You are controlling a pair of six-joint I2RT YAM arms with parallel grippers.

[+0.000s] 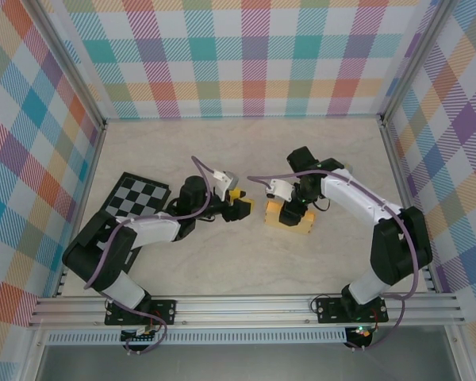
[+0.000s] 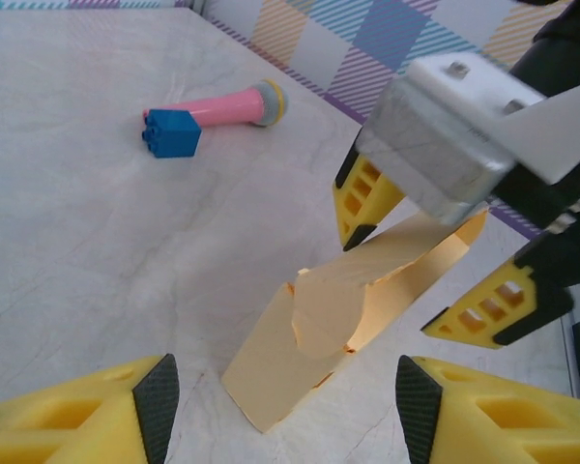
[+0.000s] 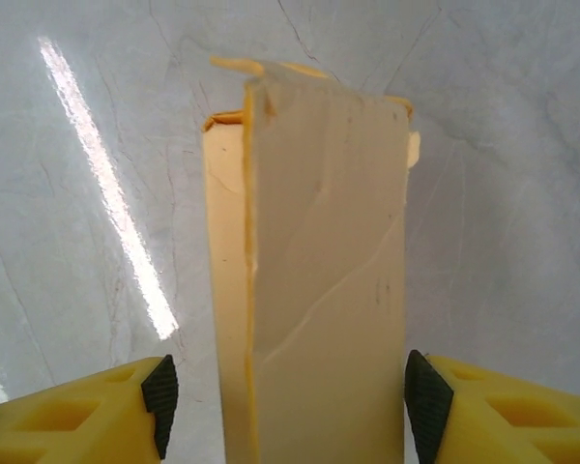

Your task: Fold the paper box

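- Paper box [image 1: 300,222]: one, yellow-orange card, part-folded, sitting on the tabletop [image 1: 222,151] right of centre with a panel standing up.
- Two tools in play!
- Right tool [image 3: 288,391] straddles the box, fingers apart, with a gap on one side, so no clamp.
- Left tool [image 2: 282,401] sits just beside the box, fingers wide apart, holding nothing.
- One pink toy microphone, one blue toy block and one checkered board [image 1: 136,195] lie away from the box.

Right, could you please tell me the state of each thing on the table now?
paper box: partly folded, one panel raised, resting on the table.
left tool: open, empty, facing the box.
right tool: open, straddling the raised panel.
pink toy microphone: lying flat, away from the box.
checkered board: lying flat.
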